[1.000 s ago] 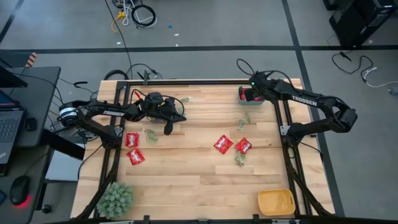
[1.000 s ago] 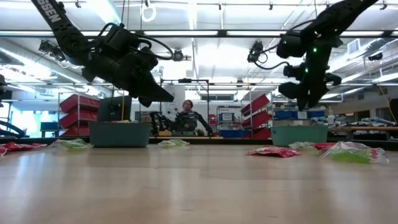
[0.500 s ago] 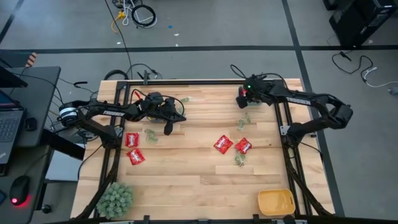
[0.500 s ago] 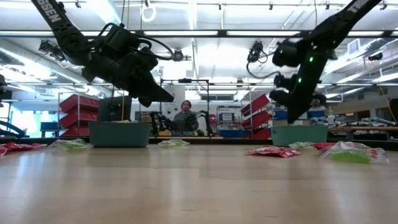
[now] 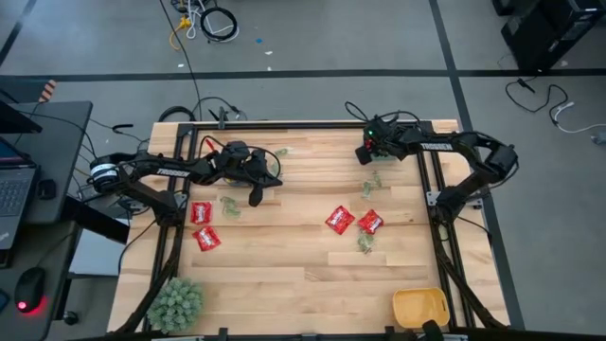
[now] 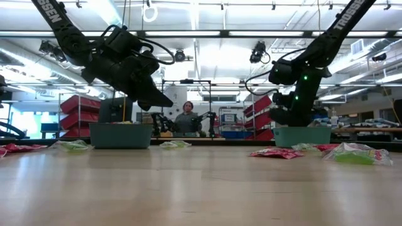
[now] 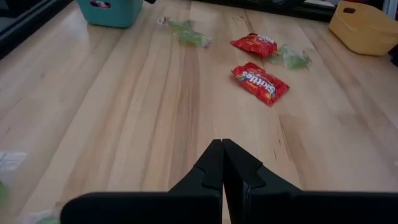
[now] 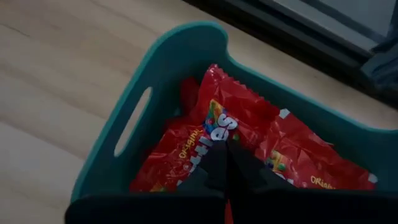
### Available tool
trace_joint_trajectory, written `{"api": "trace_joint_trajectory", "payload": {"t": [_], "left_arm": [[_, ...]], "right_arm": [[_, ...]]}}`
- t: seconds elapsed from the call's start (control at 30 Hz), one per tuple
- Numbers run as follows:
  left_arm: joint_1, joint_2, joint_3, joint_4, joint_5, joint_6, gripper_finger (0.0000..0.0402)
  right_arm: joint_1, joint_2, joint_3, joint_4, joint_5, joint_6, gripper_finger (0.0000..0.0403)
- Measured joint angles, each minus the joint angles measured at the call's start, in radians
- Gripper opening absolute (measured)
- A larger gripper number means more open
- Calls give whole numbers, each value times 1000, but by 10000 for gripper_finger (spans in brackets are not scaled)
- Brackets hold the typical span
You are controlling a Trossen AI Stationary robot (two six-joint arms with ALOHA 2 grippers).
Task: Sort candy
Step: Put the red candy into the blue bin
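Red candy packets (image 5: 339, 220) (image 5: 370, 223) (image 5: 201, 212) (image 5: 206, 239) and pale green ones (image 5: 230, 204) (image 5: 371, 185) lie flat on the wooden table. More red packets (image 8: 217, 112) fill a teal bin (image 8: 174, 62) at the far right. My right gripper (image 8: 227, 149) is shut, slanting down into that bin's mouth (image 6: 295, 119). My left gripper (image 7: 222, 149) is shut and holds nothing. It hovers above bare wood at the far left (image 5: 256, 195). My right gripper points its shut fingertips (image 8: 217, 158) slanting down at the top red packet (image 8: 214, 127) in the teal bin. I cannot tell whether they touch it. My left gripper touches nothing.
A second teal bin (image 6: 120, 135) stands at the far left. A yellow-orange bin (image 5: 420, 308) sits at the near right corner and a fuzzy green plant (image 5: 175, 301) at the near left. A person (image 6: 187, 119) sits in the room beyond the table.
My right gripper has sunk toward the teal bin, shifted a little toward the table's left edge and tipped more steeply downward. My left gripper has kept still.
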Motion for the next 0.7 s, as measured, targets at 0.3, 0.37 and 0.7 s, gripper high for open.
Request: {"api": "trace_joint_trajectory", "payload": {"t": [0.3, 0.37, 0.7], "left_arm": [[-1, 0, 0, 45, -3, -53, 3], [-10, 0, 0, 61, 8, -52, 3], [-59, 0, 0, 113, 2, 6, 1]], "right_arm": [[115, -214, 58, -94, -27, -110, 0], [173, -260, 60, -98, -74, -121, 0], [545, -245, 60, -125, -223, 5, 7]]}}
